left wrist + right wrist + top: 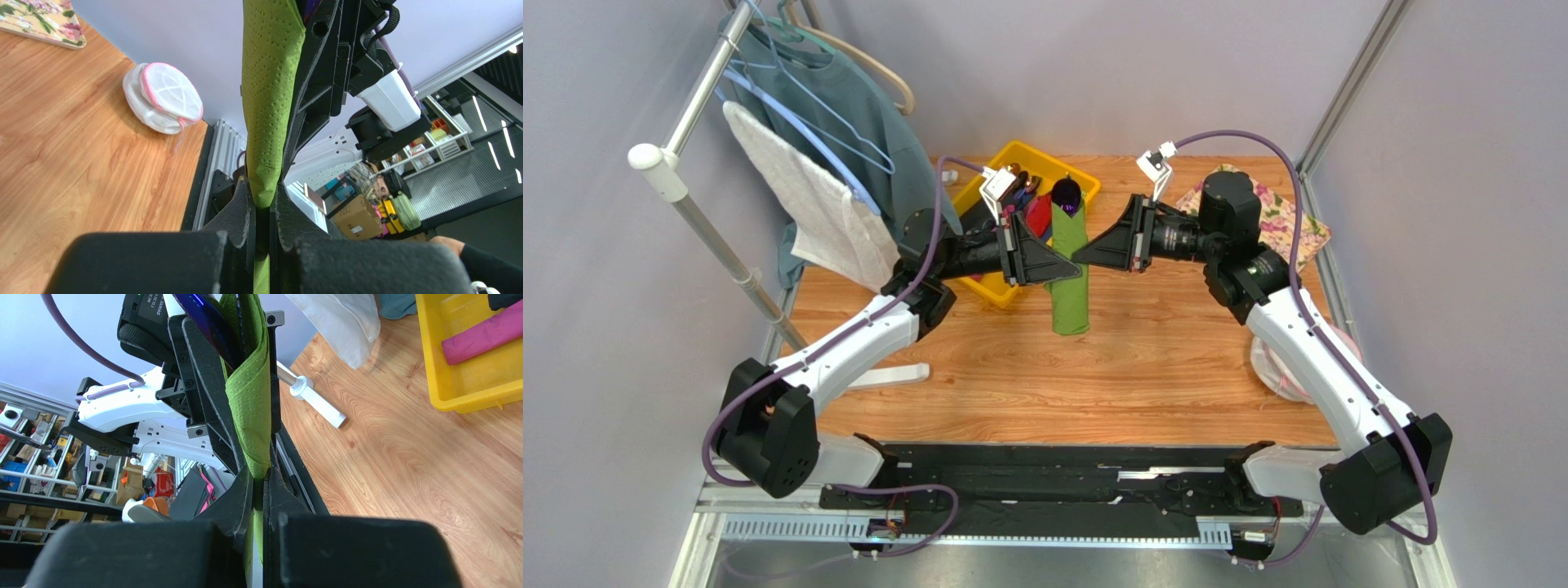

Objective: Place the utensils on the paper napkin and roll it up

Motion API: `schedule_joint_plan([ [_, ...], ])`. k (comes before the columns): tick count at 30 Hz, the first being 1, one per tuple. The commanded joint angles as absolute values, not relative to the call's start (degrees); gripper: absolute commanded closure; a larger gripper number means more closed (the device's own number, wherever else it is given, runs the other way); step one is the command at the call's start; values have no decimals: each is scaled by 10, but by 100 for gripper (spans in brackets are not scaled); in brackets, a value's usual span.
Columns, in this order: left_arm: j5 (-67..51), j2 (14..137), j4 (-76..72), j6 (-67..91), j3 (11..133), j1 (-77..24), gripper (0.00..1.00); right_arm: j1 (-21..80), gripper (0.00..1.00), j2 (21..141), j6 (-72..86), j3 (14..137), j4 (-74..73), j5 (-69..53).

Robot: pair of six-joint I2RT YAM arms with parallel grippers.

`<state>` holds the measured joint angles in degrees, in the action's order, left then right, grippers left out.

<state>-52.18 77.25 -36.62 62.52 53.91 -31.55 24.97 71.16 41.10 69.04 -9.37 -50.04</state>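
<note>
Green paper forms a finished tube: the paper napkin (1070, 294) is already rolled, and we judge the task to be in its last stage. At least one of the utensils (209, 318) is inside, since a dark iridescent head shows at the open end of the roll. We cannot tell how many pieces the roll contains.

**Location.** The roll is held in the air over the yellow bin (989, 289), on the side of the bin that faces the right arm. Its near end hangs clear of the wood.

**Orientation.** In the top view the long axis runs over the side of the bin, from the bin's far corner back past its near edge toward the arm bases. The open end, with the utensil head, points away from the bases. The closed-looking end points toward them. We cannot confirm how steeply the roll is tilted.

**Tool state.**
- The left gripper (1057, 263) reaches across the bin and pinches the roll at mid-length, pads pressed onto the paper.
- The right gripper (1090, 254) pinches the same section from the side away from the bin.

**Remaining work, as we judge it.** Set the roll down beside the bin without letting it unwind. The bin holds red and dark items, and we cannot tell whether these are further utensils.
</note>
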Motion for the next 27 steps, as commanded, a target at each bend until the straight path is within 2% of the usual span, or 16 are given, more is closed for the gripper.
schedule_joint_plan([
  [1, -522, 761, -410, 630, 545, -323, 99, 255, 100, 701, 399, 697, -85, -482],
  [8, -525, 762, -410, 646, 534, -323, 82, 254, 100, 696, 383, 706, -88, -480],
  [16, -524, 763, -410, 652, 523, -323, 71, 253, 100, 693, 388, 707, -74, -491],
  [20, -525, 761, -412, 655, 519, -323, 62, 254, 100, 693, 390, 707, -67, -492],
  [27, -524, 759, -417, 659, 514, -323, 62, 254, 100, 693, 391, 705, -62, -494],
])
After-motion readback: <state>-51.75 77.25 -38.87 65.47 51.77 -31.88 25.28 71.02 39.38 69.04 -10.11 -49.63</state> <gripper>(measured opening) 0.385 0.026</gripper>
